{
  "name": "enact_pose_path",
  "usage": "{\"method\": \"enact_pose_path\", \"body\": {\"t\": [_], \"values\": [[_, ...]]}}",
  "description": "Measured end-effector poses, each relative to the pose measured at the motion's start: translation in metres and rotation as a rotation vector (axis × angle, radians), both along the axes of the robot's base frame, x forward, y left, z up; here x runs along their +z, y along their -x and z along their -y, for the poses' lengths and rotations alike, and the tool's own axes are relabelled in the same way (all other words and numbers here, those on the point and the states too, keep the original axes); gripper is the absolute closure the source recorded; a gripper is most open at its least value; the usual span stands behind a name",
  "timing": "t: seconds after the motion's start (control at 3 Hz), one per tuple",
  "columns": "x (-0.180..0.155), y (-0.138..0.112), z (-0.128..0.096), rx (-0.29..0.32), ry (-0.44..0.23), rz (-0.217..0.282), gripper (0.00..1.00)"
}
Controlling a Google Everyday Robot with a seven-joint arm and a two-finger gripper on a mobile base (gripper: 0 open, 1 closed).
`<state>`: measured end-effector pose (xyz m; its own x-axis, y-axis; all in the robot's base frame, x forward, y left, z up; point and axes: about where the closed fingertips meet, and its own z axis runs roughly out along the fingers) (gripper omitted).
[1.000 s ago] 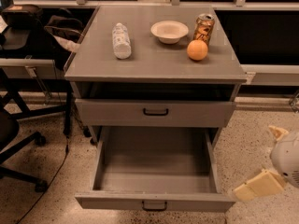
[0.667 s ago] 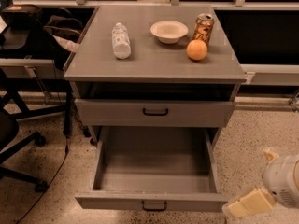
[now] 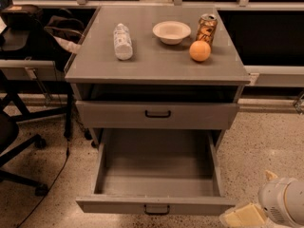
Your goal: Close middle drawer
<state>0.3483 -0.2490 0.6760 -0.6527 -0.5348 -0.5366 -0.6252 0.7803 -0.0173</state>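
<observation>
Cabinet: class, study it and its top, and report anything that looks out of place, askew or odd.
The middle drawer stands pulled far out with its tray empty, unlike the drawer above. On top, the bottle lies on its side. The gripper sits low right, off the middle drawer's front corner.

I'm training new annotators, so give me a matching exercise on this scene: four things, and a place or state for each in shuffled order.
1 middle drawer
2 bottle
3 orange
4 gripper

A lying sideways on the cabinet top
B pulled out
C low, off the drawer front's right end
D beside the can

Pairs: 1-B, 2-A, 3-D, 4-C
</observation>
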Motion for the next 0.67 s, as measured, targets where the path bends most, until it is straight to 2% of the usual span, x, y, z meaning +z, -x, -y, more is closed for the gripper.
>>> {"method": "enact_pose_path", "body": {"t": [0.67], "values": [[0.0014, -0.0012, 0.0003, 0.0, 0.002, 0.005, 0.49]]}}
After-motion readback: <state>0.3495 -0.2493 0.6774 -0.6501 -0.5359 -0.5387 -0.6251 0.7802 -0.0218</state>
